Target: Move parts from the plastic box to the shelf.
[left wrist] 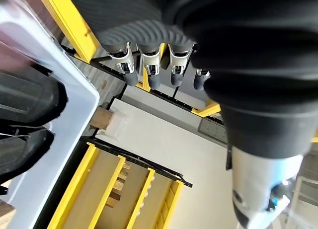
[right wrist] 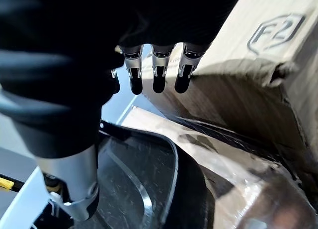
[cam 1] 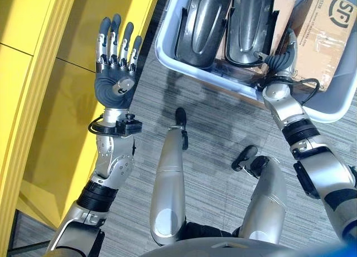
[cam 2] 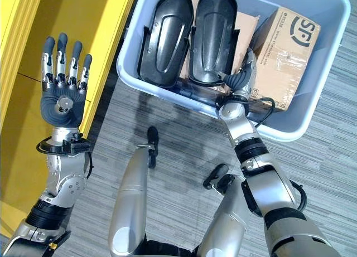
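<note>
Parts (cam 2: pixel 167 37), two long black shells, lie side by side lengthwise in the plastic box (cam 2: pixel 312 120), right hand (cam 2: pixel 241 78) open beside them, left hand (cam 2: pixel 62 81) spread open by the yellow shelf (cam 2: pixel 106 23).

Floor (cam 1: pixel 223 129): grey striped carpet. Yellow shelving (cam 1: pixel 33 101) along the left side; more yellow racks (left wrist: pixel 124 189) beyond.

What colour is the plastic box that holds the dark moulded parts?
Pale blue-grey plastic box, clearest in the right eye view.

Right hand (right wrist: pixel 64 90) fingers straight above black part (right wrist: pixel 149 189), beside cardboard box (right wrist: pixel 258 50).
</note>
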